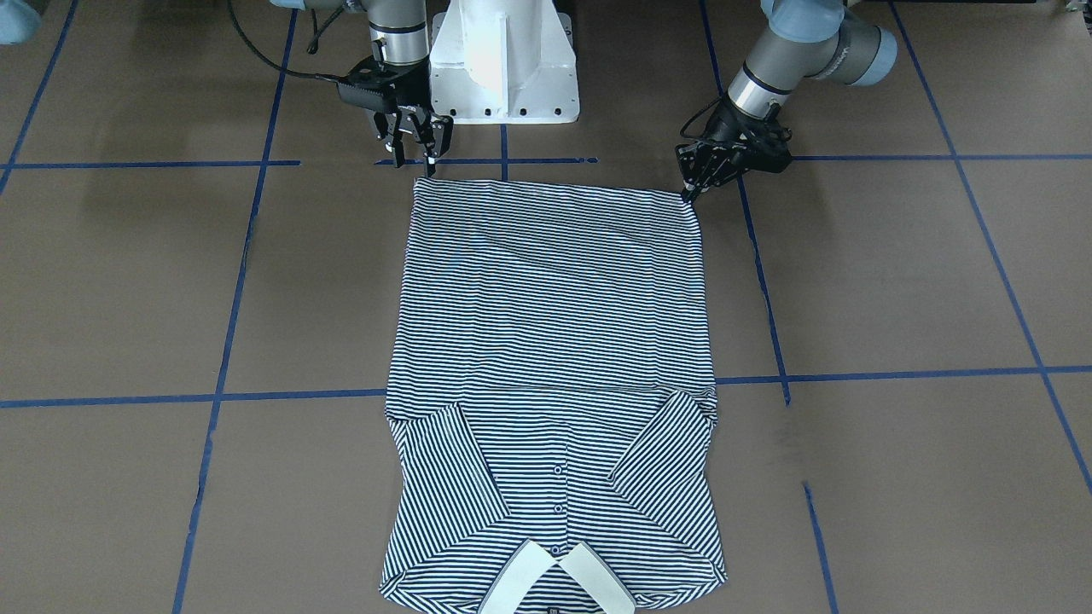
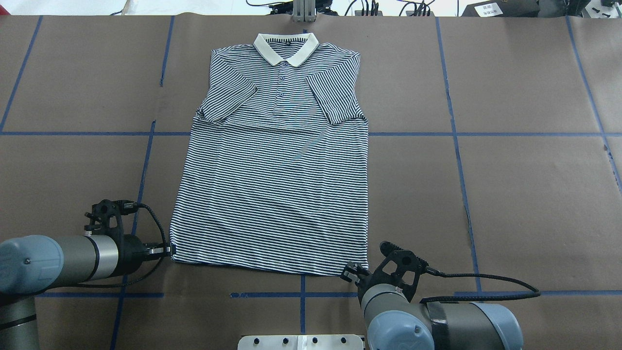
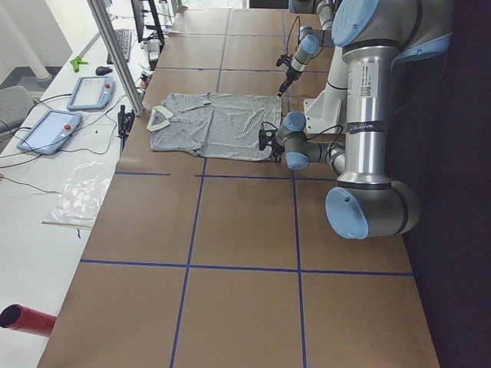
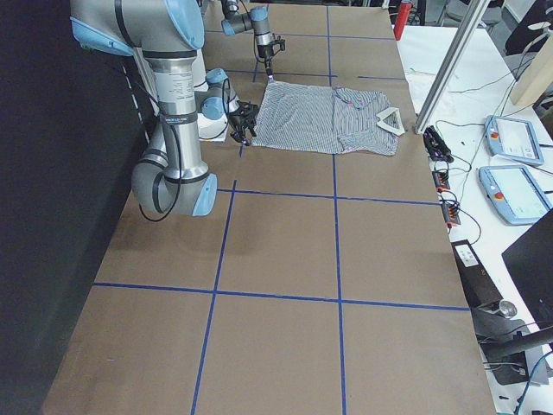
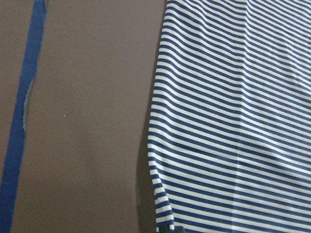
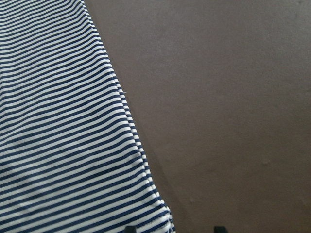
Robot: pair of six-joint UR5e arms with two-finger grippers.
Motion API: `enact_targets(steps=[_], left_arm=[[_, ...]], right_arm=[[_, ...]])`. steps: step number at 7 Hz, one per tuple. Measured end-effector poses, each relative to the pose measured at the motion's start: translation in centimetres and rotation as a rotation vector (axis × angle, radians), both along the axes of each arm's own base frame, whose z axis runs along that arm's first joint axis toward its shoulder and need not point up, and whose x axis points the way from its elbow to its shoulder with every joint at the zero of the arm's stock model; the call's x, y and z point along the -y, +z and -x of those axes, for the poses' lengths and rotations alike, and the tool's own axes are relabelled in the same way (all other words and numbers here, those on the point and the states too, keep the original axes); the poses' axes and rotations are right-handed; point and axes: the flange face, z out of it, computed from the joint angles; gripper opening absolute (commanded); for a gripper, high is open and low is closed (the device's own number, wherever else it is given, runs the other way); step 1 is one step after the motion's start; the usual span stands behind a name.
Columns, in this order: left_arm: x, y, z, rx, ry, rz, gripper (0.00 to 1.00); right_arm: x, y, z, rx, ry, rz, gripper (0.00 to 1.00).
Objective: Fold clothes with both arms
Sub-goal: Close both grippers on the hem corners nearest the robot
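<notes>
Flat on the brown tabletop (image 2: 486,194) lies the navy-and-white striped polo shirt (image 2: 277,194), long axis running away from the robot, hem nearest, left fingers (image 1: 695,181) pinched shut on its left hem corner, right fingers (image 1: 429,160) spread open astride the right one.

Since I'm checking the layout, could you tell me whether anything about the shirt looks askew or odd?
Only slightly: the polo shirt lies flat, but its hem slants against the blue tape line, and one folded-in sleeve is rumpled.
</notes>
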Motion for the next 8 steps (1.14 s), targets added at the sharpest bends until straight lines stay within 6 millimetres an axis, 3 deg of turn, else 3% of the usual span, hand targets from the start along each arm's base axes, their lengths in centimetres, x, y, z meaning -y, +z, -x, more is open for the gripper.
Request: enact_targets(steps=[5, 6, 8], left_arm=[[-0.1, 0.0, -0.1, -0.002, 0.003, -0.001, 0.00], [-0.2, -0.1, -0.1, -0.002, 0.005, -0.001, 0.00], [-0.3, -0.1, -0.1, -0.003, 0.006, -0.001, 0.00]], right_arm=[[1.0, 0.0, 1.1, 0.052, 0.015, -0.019, 0.59], [1.0, 0.3, 1.3, 0.047, 0.015, -0.019, 0.50], [1.0, 0.7, 1.6, 0.039, 0.018, -0.017, 0.00]])
